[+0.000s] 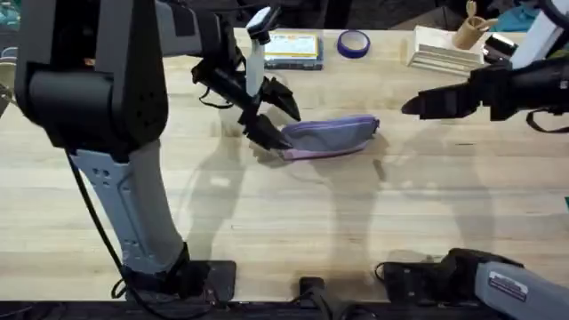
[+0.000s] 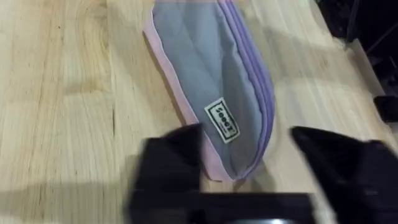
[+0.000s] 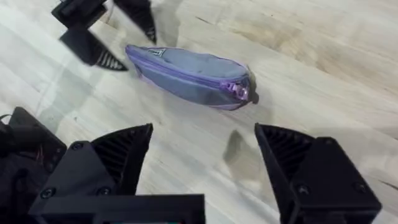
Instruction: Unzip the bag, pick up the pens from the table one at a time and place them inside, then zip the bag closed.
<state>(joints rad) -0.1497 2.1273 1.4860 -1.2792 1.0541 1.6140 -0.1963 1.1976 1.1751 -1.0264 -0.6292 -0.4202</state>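
Note:
The lavender and grey bag (image 1: 331,136) lies on the table (image 1: 267,222) with its zipper (image 3: 186,73) drawn shut, pull tab at the end nearer my right arm. My left gripper (image 1: 286,126) is open, its black fingers (image 2: 174,162) straddling the bag's (image 2: 217,81) labelled end; I cannot tell whether they touch it. My right gripper (image 1: 413,107) hovers open to the right of the bag (image 3: 193,74), apart from it, nothing between its fingers (image 3: 124,155). In the right wrist view the left gripper (image 3: 124,37) stands at the bag's far end. The pens are out of view.
Along the back edge sit a flat yellow-labelled clear box (image 1: 292,49), a purple tape roll (image 1: 353,42), a pale stack (image 1: 444,55) and a wooden cup (image 1: 467,31). Bare wood stretches in front of the bag.

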